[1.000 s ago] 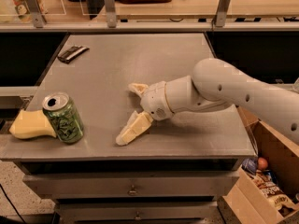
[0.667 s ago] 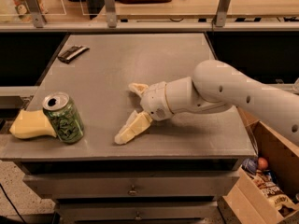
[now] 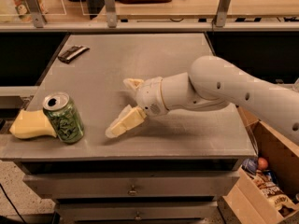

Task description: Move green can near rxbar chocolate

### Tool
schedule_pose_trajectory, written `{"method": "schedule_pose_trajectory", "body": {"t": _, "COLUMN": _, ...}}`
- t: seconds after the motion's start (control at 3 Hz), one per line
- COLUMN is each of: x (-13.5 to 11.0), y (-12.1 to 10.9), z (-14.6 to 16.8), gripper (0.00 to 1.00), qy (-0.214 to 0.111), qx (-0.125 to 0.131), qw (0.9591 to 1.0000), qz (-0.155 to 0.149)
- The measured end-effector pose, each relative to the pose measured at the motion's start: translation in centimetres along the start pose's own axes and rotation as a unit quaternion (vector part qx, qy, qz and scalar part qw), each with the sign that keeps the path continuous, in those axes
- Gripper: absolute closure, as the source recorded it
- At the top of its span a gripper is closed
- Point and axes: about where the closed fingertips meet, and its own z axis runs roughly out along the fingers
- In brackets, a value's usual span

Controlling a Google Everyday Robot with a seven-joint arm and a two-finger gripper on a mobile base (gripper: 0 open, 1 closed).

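The green can [image 3: 64,118] stands upright at the front left of the grey table [image 3: 154,55], touching the yellow sponge [image 3: 30,125] on its left. The rxbar chocolate [image 3: 72,53], a flat dark bar, lies at the far left of the table, well behind the can. My gripper [image 3: 119,107] is low over the table, to the right of the can and a short gap from it. It is open and empty, with its fingers pointing left toward the can.
A raised shelf with posts [image 3: 110,6] runs along the back of the table. A cardboard box [image 3: 268,181] of snacks sits on the floor at the right. Drawers [image 3: 133,188] are under the table front.
The gripper has shifted slightly to the left, toward the can. The can, the sponge and the bar have not moved.
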Motion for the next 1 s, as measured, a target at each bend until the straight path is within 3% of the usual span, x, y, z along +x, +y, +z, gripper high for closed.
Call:
{"method": "schedule_pose_trajectory", "body": {"t": 0.33, "x": -0.3, "y": 0.2, "z": 0.7, "gripper": 0.0, "qy": -0.007, "qx": -0.005, "qw": 0.9999, "qz": 0.008}}
{"method": "schedule_pose_trajectory", "body": {"t": 1.0, "x": -0.2, "y": 0.3, "z": 4.0, "gripper": 0.0, "qy": -0.034, "qx": -0.048, "qw": 0.9981, "qz": 0.015}}
